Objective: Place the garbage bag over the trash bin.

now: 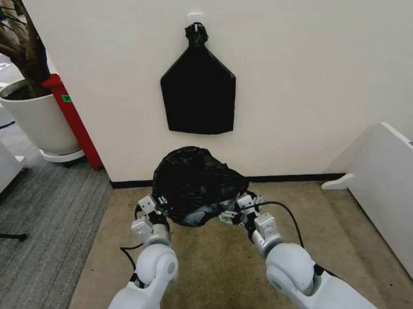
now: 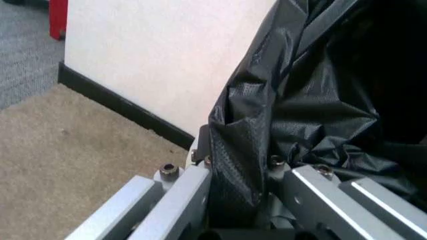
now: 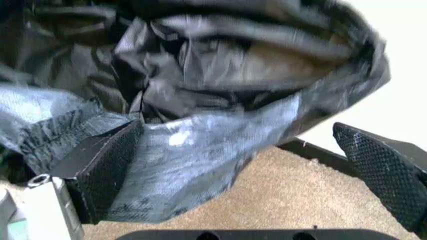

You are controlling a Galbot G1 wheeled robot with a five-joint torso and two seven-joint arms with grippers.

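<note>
The garbage bag (image 1: 196,184), black, glossy and rumpled, hangs bunched up over the beige carpet close to the wall, between my two grippers. My left gripper (image 1: 154,206) is at the bag's left edge. In the left wrist view, the left gripper (image 2: 240,167) is shut on a fold of the garbage bag (image 2: 313,100). My right gripper (image 1: 239,209) is at the bag's right edge. In the right wrist view, the right gripper (image 3: 237,129) stands open, and the garbage bag (image 3: 200,145) drapes over one of its pads (image 3: 107,167). The trash bin is hidden.
A flat black bag bundle (image 1: 198,94) hangs knotted on the wall above. A white planter pot (image 1: 39,119) with a tree and a red stand (image 1: 75,122) are at the far left. A white panel (image 1: 391,182) lines the right side.
</note>
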